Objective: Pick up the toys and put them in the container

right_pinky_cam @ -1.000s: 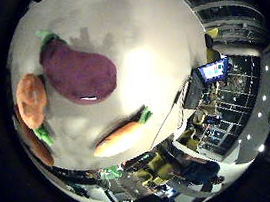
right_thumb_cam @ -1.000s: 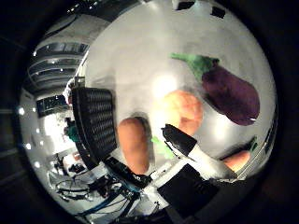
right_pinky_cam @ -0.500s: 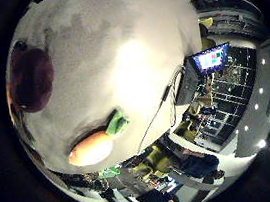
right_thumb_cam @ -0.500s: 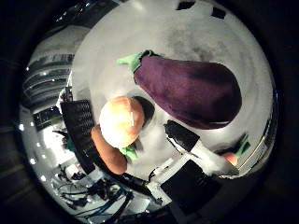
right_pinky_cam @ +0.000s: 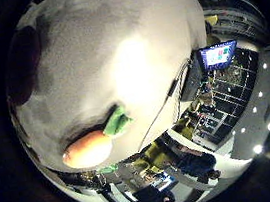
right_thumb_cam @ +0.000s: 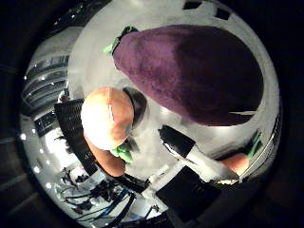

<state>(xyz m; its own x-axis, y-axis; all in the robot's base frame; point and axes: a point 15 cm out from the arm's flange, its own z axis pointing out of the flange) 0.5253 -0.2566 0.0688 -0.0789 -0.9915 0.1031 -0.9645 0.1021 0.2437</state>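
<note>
A purple plush eggplant (right_thumb_cam: 190, 71) with green stem lies on the white table, very close to the palm. Beside it is a round orange plush (right_thumb_cam: 107, 118). A plush carrot (right_pinky_cam: 88, 148) lies apart. Black slatted container (right_thumb_cam: 73, 128) stands near.

No text, label, number or sign can be read anywhere. The lit laptop screen at the edge of the table (right_pinky_cam: 133, 55) shows only coloured patches, too small to make out. The plush toys carry no readable tags or print.
</note>
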